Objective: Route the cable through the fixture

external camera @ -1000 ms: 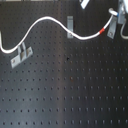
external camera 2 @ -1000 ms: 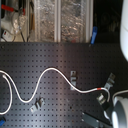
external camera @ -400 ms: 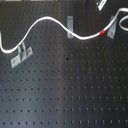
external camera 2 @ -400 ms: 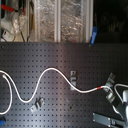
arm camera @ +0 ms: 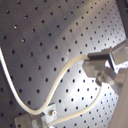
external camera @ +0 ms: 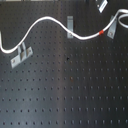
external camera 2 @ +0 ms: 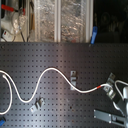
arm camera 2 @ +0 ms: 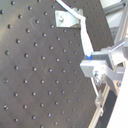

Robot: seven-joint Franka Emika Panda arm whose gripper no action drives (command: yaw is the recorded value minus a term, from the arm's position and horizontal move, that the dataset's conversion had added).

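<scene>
The white cable (external camera: pixel 45 20) runs in waves across the black pegboard in both exterior views. Its red band (external camera: pixel 101 33) lies right at the foot of the fixture (external camera: pixel 112 25), a slim slanted grey clip. Past the band the cable curves up beside the fixture's head and leaves the first exterior view's right edge. I cannot tell whether the cable sits inside the fixture (external camera 2: pixel 111 79). My gripper (external camera 2: pixel 120 98) is at the second exterior view's right edge, just beyond the band (external camera 2: pixel 102 87). In both wrist views the gripper (arm camera 2: pixel 97 67) is shut on the cable (arm camera: pixel 70 65).
An upright grey clip (external camera: pixel 71 24) stands beside the cable's middle stretch. A two-pronged bracket (external camera: pixel 20 54) holds the cable at the first exterior view's left. Part of my arm's tool shows at the top edge. Shelves with clutter (external camera 2: pixel 50 20) rise behind the board.
The arm has mostly drawn back out of the first exterior view's top right. The red band and the cable to its left have barely shifted.
</scene>
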